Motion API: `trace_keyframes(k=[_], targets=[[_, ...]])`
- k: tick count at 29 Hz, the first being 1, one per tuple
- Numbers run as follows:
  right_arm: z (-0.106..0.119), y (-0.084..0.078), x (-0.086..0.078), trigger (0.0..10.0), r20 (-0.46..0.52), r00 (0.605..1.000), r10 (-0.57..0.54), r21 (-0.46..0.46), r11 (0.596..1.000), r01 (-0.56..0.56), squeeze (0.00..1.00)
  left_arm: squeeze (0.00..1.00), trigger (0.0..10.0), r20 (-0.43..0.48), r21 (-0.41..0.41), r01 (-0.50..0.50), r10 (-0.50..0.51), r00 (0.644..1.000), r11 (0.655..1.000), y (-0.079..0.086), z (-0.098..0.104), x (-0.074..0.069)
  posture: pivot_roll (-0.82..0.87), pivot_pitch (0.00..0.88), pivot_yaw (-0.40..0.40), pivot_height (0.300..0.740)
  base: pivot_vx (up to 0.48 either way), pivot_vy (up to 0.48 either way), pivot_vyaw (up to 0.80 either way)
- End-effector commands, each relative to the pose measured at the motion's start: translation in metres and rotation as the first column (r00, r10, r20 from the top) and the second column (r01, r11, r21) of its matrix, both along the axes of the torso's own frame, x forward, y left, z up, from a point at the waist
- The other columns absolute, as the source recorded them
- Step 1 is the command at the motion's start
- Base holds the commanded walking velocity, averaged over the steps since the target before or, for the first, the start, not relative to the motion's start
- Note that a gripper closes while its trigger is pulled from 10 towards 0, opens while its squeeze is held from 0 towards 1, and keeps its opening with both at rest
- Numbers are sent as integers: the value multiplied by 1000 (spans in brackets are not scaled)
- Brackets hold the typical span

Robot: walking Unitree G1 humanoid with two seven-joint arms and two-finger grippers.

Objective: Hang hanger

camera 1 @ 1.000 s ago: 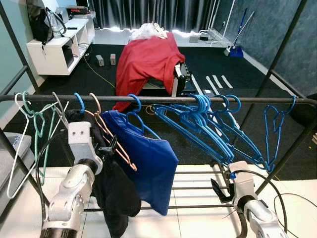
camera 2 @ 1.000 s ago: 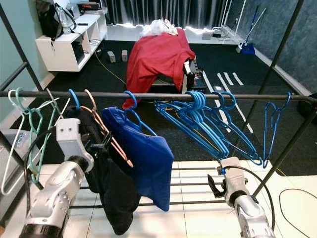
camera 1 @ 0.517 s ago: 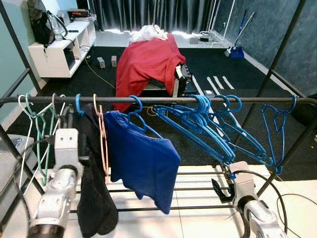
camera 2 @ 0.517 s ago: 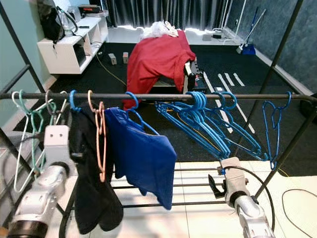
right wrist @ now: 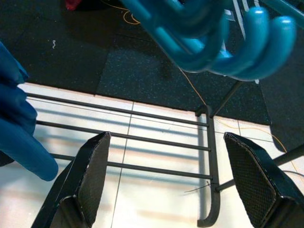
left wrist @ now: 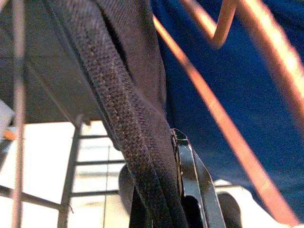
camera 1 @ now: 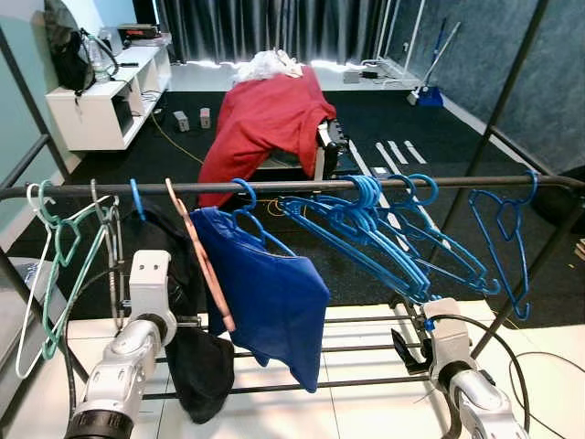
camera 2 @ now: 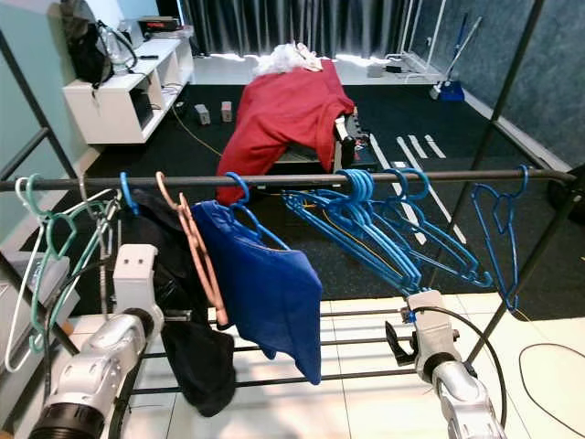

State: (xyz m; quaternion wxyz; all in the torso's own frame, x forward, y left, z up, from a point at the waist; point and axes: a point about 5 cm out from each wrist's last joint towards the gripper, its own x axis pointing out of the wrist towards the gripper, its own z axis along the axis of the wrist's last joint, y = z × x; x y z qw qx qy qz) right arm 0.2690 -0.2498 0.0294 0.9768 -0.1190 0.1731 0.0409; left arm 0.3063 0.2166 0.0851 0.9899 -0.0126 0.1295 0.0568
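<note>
A black rail (camera 1: pixel 302 186) crosses the view at chest height. On it hang a copper hanger (camera 1: pixel 206 270), a black garment (camera 1: pixel 196 361) on a blue hook, and a blue shirt (camera 1: pixel 270 293). My left gripper (camera 1: pixel 187 320) sits low beside the black garment and is shut on its fabric (left wrist: pixel 137 142); a copper hanger bar (left wrist: pixel 209 109) runs just past it. My right gripper (right wrist: pixel 165 137) is open and holds nothing. It hangs low by the rack's lower rails (right wrist: pixel 156 142), under a bunch of bare blue hangers (camera 1: pixel 384 238).
Green and white hangers (camera 1: pixel 55 265) hang at the rail's left end and a single blue hanger (camera 1: pixel 503 229) at the right. Slanted rack poles (camera 1: pixel 498 119) stand on both sides. Beyond are a red cloth (camera 1: pixel 270 119) over furniture and a white shelf (camera 1: pixel 96 101).
My left arm drew back to the left, then came in lower beside the black garment. The copper hanger and black garment swung. The right arm stayed put.
</note>
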Motion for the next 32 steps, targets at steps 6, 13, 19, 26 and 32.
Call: trace_keyframes(k=[6, 13, 19, 26, 32], targets=[[0, 1, 0, 10000, 12, 1000, 5, -6, 1000, -5, 0, 0, 0, 237, 40, -124, 111, 965, 991, 29, 42, -6, -91, 0, -22, 740, 0, 0, 0], [1, 1, 1, 10000, 10, 1000, 7, -8, 1000, -6, 0, 0, 0, 285, 14, -40, 35, 958, 999, 25, 33, -32, -87, 0, -25, 740, 0, 0, 0], [1, -1, 1, 10000, 5, 1000, 5, -13, 1000, -5, 0, 0, 0, 235, 7, 218, -214, 948, 976, 4, 9, -68, -80, 0, -28, 740, 0, 0, 0], [1, -1, 1, 10000, 3, 1000, 5, -16, 1000, -5, 0, 0, 4157, 114, -28, 465, -460, 881, 885, 1, -12, -108, -78, 0, -27, 740, 0, 0, 0], [2, -2, 2, 10000, 1, 1000, 3, -16, 1000, -3, 0, 0, 10000, 121, -82, 498, -487, 865, 863, 21, -6, -123, -70, 0, -29, 740, 0, 0, 0]])
